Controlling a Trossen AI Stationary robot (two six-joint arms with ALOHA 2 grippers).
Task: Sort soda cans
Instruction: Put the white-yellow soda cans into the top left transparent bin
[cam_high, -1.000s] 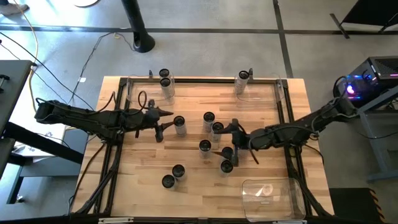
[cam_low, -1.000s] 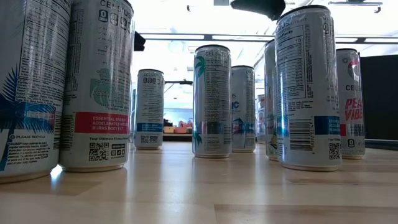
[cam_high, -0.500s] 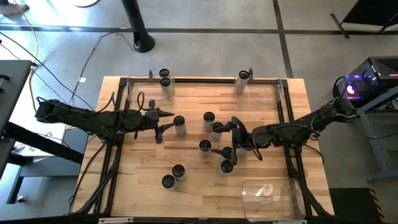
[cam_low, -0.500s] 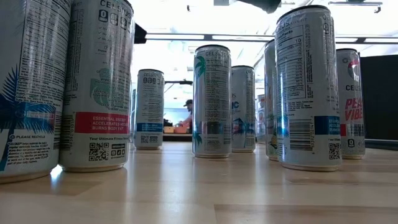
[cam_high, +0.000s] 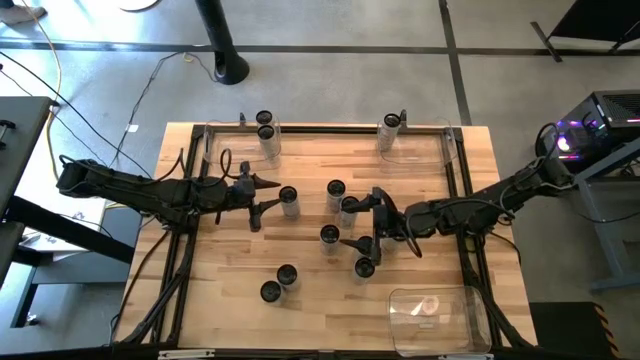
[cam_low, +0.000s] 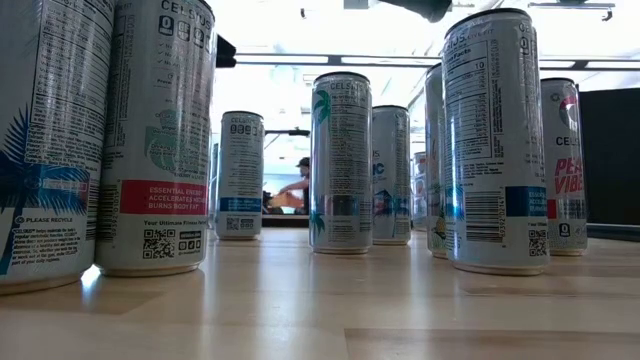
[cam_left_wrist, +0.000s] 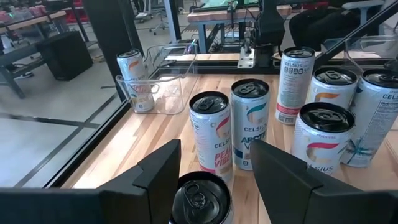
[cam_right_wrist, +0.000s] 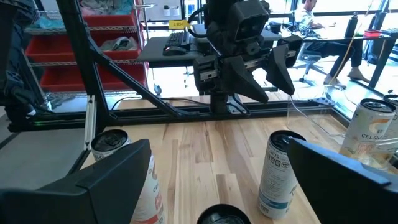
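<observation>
Hovering over worktop centre-left: left end effector, fingers part-spread, nothing pinched, one can just beside its tips; same can seen between the fingers in left wrist view. Right end effector at mid-worktop, fingers spread wide, straddling a can, not gripping. Other soda cans upright, scattered mid-worktop: near pair at front-left, cluster centre. Two cans in clear bin back-left, one can in bin back-right. Third bin front-right, no cans visible inside.
</observation>
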